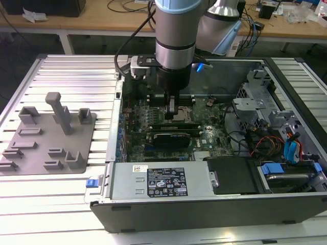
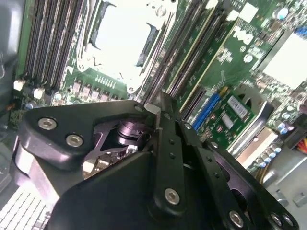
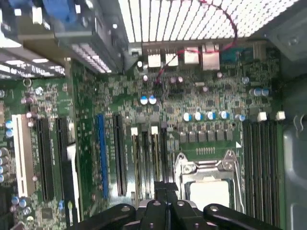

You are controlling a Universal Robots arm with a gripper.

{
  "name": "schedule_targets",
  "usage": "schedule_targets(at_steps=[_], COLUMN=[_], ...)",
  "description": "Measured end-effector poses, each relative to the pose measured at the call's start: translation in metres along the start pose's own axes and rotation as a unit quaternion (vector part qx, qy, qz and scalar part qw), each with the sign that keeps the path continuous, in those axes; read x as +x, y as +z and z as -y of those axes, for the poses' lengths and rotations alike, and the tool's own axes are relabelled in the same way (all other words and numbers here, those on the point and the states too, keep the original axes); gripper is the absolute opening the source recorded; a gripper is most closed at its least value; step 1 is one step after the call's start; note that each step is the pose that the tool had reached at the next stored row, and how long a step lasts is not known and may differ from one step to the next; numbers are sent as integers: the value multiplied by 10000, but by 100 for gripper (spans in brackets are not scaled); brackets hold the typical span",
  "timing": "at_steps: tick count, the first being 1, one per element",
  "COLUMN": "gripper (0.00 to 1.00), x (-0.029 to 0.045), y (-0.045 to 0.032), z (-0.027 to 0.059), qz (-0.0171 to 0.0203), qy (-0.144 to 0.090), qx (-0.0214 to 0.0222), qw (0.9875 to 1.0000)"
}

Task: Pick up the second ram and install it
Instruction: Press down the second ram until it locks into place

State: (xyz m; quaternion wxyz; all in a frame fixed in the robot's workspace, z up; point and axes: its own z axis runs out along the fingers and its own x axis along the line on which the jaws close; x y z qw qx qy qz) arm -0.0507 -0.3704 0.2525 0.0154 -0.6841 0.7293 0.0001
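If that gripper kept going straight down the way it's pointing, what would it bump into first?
Most likely the motherboard inside the open computer case. The gripper points down at the memory slots beside the processor socket; depth is hard to judge, so which slot is uncertain.

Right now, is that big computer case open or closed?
Open. In the exterior view the computer case lies on its side with no cover, so the green motherboard shows, and the gripper reaches down into it.

My arm (image 1: 175,30) hangs straight down, wrist vertical, gripper (image 1: 172,110) low with its fingers (image 2: 165,143) drawn together, tips pointing down.
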Motion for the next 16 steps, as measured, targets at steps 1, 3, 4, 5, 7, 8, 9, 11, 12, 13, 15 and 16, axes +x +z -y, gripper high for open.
schedule_targets(at_steps=[1, 3, 4, 5, 7, 8, 9, 11, 12, 13, 15, 16], gripper=[8, 8, 8, 8, 8, 8, 8, 8, 8, 8, 8, 8], x=[-4, -10, -11, -14, -14, -15, -15, -15, -15, -15, -15, -15], y=[1, 3, 4, 5, 5, 2, -5, -9, -9, -10, -11, -11], z=[64, 163, 184, 222, 228, 228, 229, 229, 229, 229, 229, 229], qz=[0, 0, 0, 0, 0, 0, -1, 1, 0, 0, 0, 0], qy=[1, 4, 4, 5, 5, 6, 5, 5, 5, 5, 5, 5], qx=[0, 0, 0, 0, 0, 0, 0, 0, 0, 0, 0, 0], qw=[10000, 10000, 10000, 10000, 10000, 10000, 10000, 10000, 10000, 10000, 10000, 10000])
